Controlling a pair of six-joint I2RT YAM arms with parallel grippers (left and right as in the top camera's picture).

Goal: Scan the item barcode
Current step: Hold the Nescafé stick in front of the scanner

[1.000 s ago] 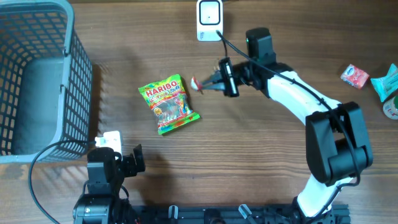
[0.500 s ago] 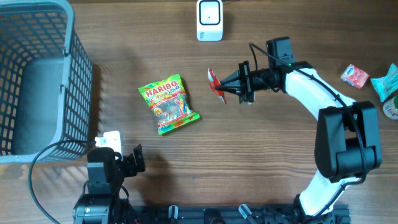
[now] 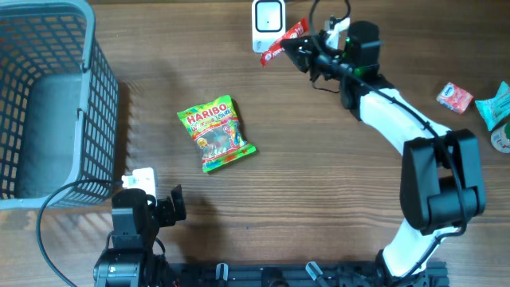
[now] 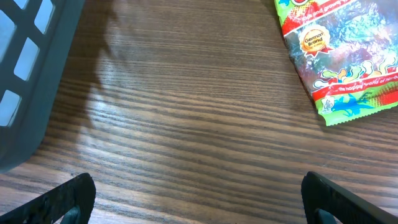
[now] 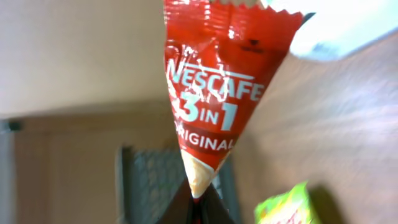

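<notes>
A red Nescafe 3-in-1 sachet hangs in the air at the table's far edge, just right of the white scanner. My right gripper is shut on its lower end. In the right wrist view the sachet stands up from the shut gripper, printed side to the camera, and the blurred white scanner lies behind it. No barcode shows. My left gripper stands open over bare wood near the front left, holding nothing.
A Haribo bag lies flat mid-table, its corner in the left wrist view. A grey plastic basket fills the far left. Small packets and a teal pack lie at the right edge.
The right arm has swung the sachet from above the middle of the table up and back, to just beside the scanner. The left arm has not moved.
</notes>
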